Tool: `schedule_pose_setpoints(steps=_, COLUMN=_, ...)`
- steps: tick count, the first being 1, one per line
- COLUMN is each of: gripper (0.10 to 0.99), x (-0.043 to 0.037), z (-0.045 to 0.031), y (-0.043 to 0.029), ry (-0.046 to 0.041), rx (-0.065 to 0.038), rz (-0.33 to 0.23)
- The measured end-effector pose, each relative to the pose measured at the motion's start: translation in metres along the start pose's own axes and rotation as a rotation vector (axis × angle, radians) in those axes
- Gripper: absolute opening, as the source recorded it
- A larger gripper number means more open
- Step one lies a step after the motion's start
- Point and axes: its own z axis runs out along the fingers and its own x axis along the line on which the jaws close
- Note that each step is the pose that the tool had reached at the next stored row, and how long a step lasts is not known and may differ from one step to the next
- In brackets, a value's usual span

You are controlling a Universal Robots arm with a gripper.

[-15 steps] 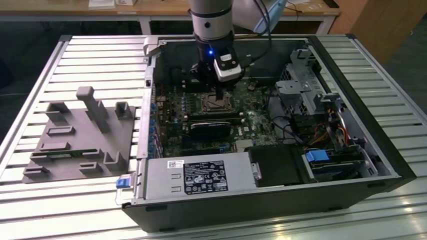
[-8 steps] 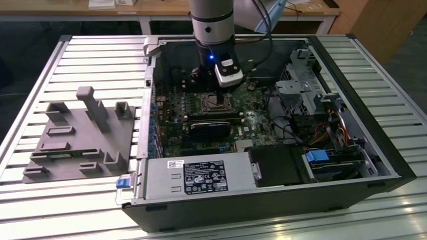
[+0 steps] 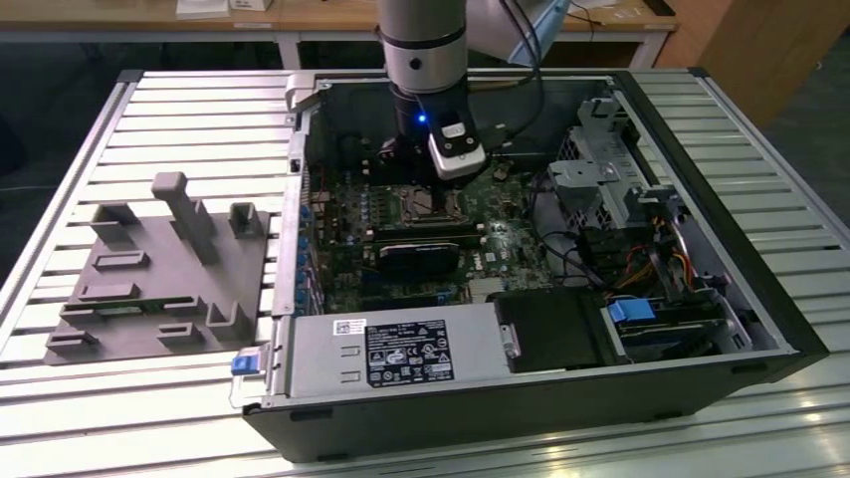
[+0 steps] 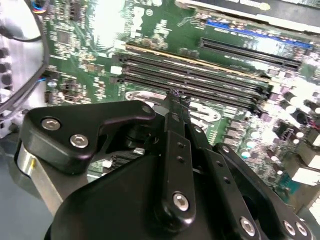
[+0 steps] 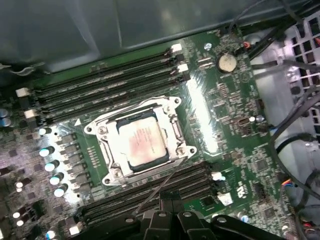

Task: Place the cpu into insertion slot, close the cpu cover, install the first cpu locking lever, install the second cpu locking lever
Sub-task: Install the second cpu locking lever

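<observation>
Black linkage arms and screw heads of the gripper (image 4: 177, 100) crowd the front of the second wrist view, and its two slim fingers come together at their tips with nothing between them, poised above the long black memory slots (image 4: 200, 75) of the green motherboard (image 4: 80, 50).

Seen in the first wrist view, the cpu (image 5: 142, 142) lies flat in the insertion slot (image 5: 172, 125), its dull silver top facing up. The cpu cover (image 5: 107, 131) is down around it, a silver frame with the chip showing through its cut-out middle. A thin wire lever (image 5: 155, 192) runs slantwise from the socket's edge across the nearer bank of memory slots toward the gripper's dark fingertips (image 5: 167, 207). The lever is not latched. Another bank of memory slots (image 5: 105, 85) lies on the socket's far side, with a round coin battery (image 5: 226, 61) on the board beyond and loose cables (image 5: 295, 115) running beside the board.

From the exterior view, the arm (image 3: 422, 50) reaches down into an open computer case (image 3: 531, 398) that lies on a slatted metal table (image 3: 199, 100). The gripper's end is over the socket's near edge, away from the case's far wall. A power supply (image 3: 385, 354) lines the case's near side and a drive cage (image 3: 604, 179) stands at the exterior view's right. A grey fixture plate (image 3: 159, 269) with upright blocks rests on the table at the exterior view's left, well apart from the gripper.
</observation>
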Motion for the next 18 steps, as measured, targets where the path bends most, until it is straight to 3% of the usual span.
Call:
schedule_pose_setpoints(steps=4, gripper=0.102, x=-0.0010, z=0.0007, y=-0.0009, ry=0.0646, rx=0.019, rz=-0.003)
schedule_pose_setpoints(steps=5, gripper=0.102, x=-0.0011, z=0.0007, y=-0.0011, ry=0.0735, rx=0.021, rz=-0.003)
schedule_pose_setpoints(steps=9, gripper=0.102, x=-0.0011, z=0.0008, y=-0.0011, ry=0.0740, rx=0.021, rz=-0.003)
schedule_pose_setpoints(steps=13, gripper=0.102, x=-0.0008, z=0.0019, y=-0.0014, ry=0.0810, rx=-0.013, rz=-0.001)
schedule_pose_setpoints(steps=18, gripper=0.102, x=-0.0006, z=0.0054, y=-0.0043, ry=0.0852, rx=-0.038, rz=-0.002)
